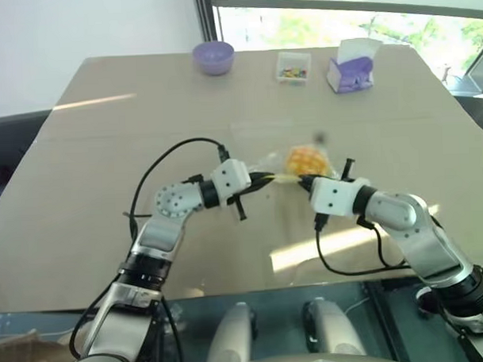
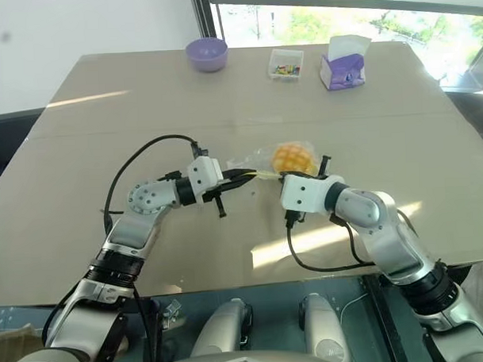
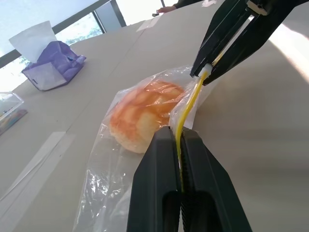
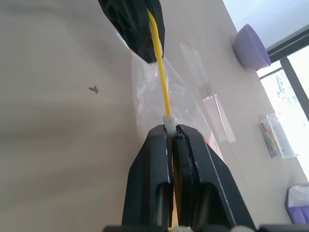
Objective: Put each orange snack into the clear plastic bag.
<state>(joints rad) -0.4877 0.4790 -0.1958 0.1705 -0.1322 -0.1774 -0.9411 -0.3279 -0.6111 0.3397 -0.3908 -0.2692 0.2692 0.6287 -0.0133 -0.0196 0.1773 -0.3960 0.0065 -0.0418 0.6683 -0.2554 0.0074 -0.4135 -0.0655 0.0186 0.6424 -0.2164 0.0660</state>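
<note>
Both grippers, left [image 1: 267, 178] and right [image 1: 303, 181], pinch the yellow zip strip [image 3: 189, 104] of the clear plastic bag [image 3: 120, 159] mid-table, orange snack [image 2: 293, 157] already inside; sealing appears next.

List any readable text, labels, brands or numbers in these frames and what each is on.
None readable.
Purple tissue box: no print can be made out on its faces.
Small clear box of multicoloured bits: no label legible.
Clear plastic bag with its yellow zip strip, holding the orange snack: no printing seen.
Purple bowl: plain.
</note>
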